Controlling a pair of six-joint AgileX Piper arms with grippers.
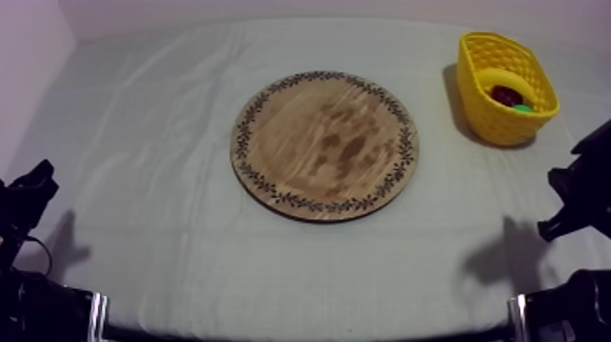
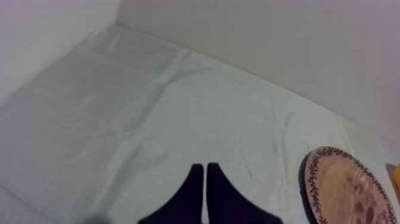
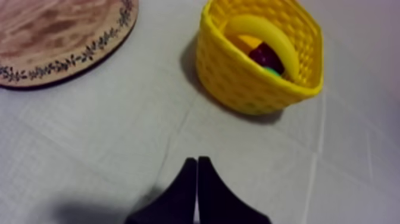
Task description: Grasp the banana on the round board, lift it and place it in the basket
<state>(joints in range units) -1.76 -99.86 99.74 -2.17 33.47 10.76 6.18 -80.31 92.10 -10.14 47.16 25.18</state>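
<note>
1. The banana (image 1: 495,79) lies inside the yellow basket (image 1: 498,127), curved along its inner wall. No gripper touches it.
2. In the same basket, just beside the banana, there is a dark red fruit (image 1: 506,94) and a small green piece (image 1: 522,107). I cannot tell their kind.
3. The basket stands upright on the bench (image 1: 155,136), which is covered by a grey-white cloth. In the top view the basket is at about 2 o'clock from the round wooden board (image 1: 323,145), apart from it, with cloth between them.
4. The board lies flat near the middle of the bench, and its patterned rim goes all around.
5. The right gripper (image 3: 197,171) has its two black fingers pressed together as a narrow wedge and holds nothing. In the top view it sits at about 3 o'clock from the board and 5 o'clock from the basket, apart from both.
6. The left gripper (image 2: 205,177) is also narrow, fingers together, holding nothing. In the top view it sits at about 8 o'clock from the board, well apart from the basket.
</note>
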